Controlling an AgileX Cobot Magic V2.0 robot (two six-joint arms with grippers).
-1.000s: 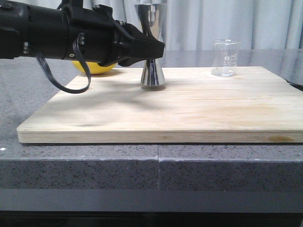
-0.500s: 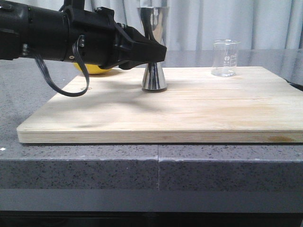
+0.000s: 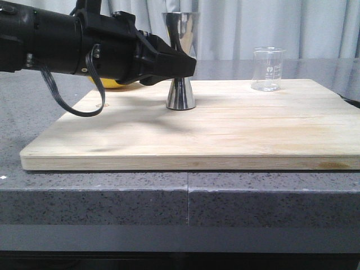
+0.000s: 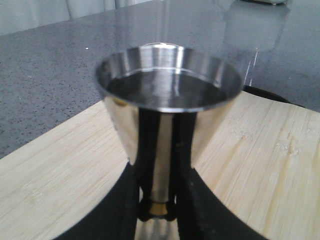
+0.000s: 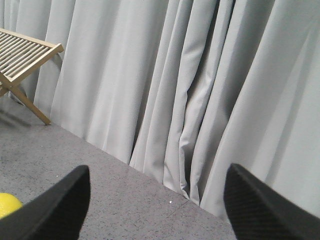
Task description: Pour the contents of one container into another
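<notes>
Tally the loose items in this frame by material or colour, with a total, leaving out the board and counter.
Shiny steel: 1, the jigger, waist held in the left pincer
Clear glass: 1, the beaker
Yellow: 1, a round object mostly hidden behind the arm
Total: 3

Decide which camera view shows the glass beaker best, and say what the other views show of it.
The front view: the glass beaker stands whole and upright at the far right of the wooden board, its white marks visible. The left wrist view is filled by the steel jigger, with no beaker in sight; the right wrist view shows no beaker either.
</notes>
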